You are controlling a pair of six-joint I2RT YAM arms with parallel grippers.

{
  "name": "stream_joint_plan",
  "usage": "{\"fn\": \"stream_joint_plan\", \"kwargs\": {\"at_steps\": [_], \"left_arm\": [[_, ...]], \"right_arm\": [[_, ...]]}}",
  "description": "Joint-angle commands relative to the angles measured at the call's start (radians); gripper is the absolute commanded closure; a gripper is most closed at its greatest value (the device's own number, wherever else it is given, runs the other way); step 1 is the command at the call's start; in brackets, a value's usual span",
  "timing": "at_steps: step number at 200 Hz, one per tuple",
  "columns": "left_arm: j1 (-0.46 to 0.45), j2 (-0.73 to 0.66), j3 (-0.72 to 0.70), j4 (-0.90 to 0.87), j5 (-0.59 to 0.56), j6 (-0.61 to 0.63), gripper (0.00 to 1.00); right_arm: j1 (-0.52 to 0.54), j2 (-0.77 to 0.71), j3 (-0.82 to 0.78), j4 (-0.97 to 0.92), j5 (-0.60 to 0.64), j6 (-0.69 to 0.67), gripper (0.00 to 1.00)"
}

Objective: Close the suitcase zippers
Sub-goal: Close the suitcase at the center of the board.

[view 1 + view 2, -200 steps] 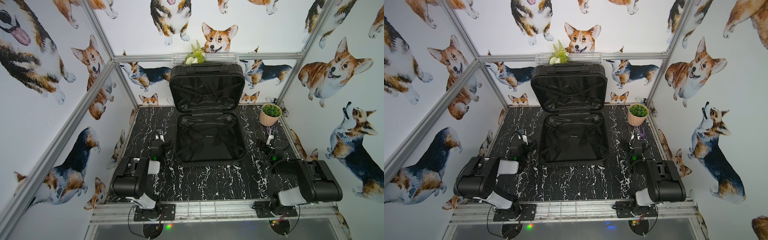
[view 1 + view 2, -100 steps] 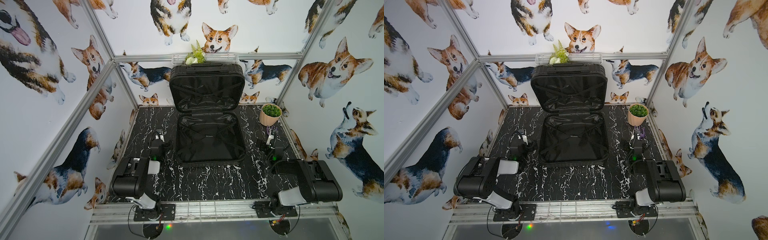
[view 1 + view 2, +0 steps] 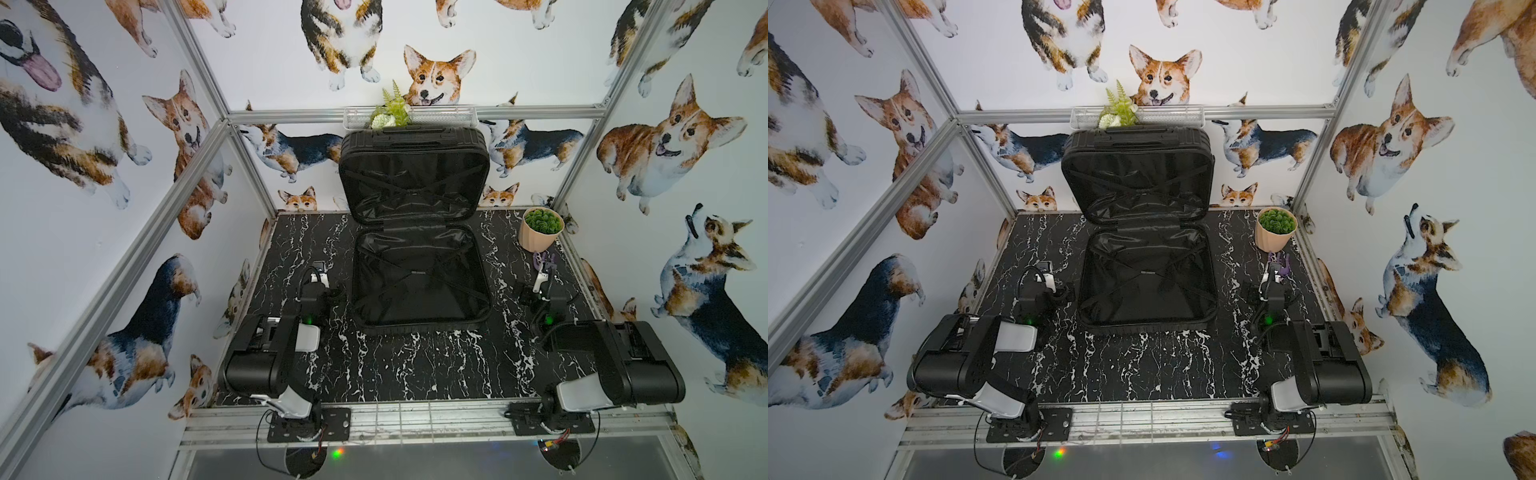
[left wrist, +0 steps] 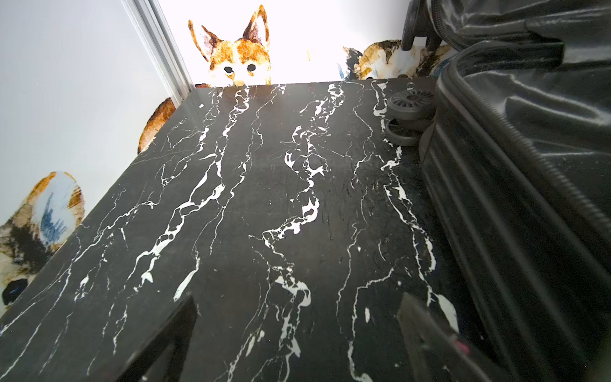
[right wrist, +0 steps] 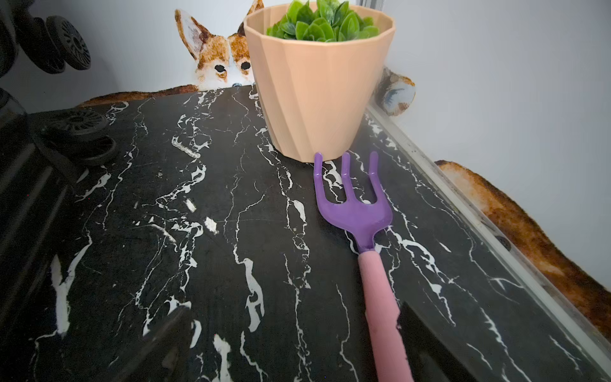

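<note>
Small black hard-shell suitcase (image 3: 419,282) is in the middle of the black white-veined marble tabletop (image 3: 415,365) and is fully open. One ribbed half lies flat with its fabric lining and crossed straps facing up. The other half stands upright at the back wall, with its moulded handle on top. The thin black zippers (image 4: 542,165) follow the rim of the flat half and are undone, as the two rims meet only at the hinge side. Black wheels (image 4: 408,106) show at the far corner of the flat half in the left wrist view. My left gripper (image 3: 320,272) is low over the table just beside the left wall of the flat half. Its fingers are spread wide, hold nothing, and do not touch the shell. My right gripper (image 3: 542,276) is farther from the case, across a strip of bare table near the right edge. Its fingers are also spread wide and empty. A purple-tined hand rake with a pink handle (image 5: 360,225) lies on the table, and the handle runs in between my right fingers close to one of them. Whether it touches that finger cannot be determined. A peach faceted plastic pot of green succulent (image 5: 317,92) stands just beyond the tines in the far right corner.
</note>
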Motion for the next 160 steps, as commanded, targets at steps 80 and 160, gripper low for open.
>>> {"fn": "stream_joint_plan", "kwargs": {"at_steps": [80, 160], "left_arm": [[0.003, -0.054, -0.003, 0.014, -0.069, -0.019, 0.0], [0.001, -0.294, 0.334, -0.832, -0.003, -0.247, 0.0]], "right_arm": [[0.001, -0.057, 0.034, -0.069, 0.023, 0.01, 0.0], [0.001, -0.398, 0.271, -0.545, -0.112, 0.107, 0.01]]}}
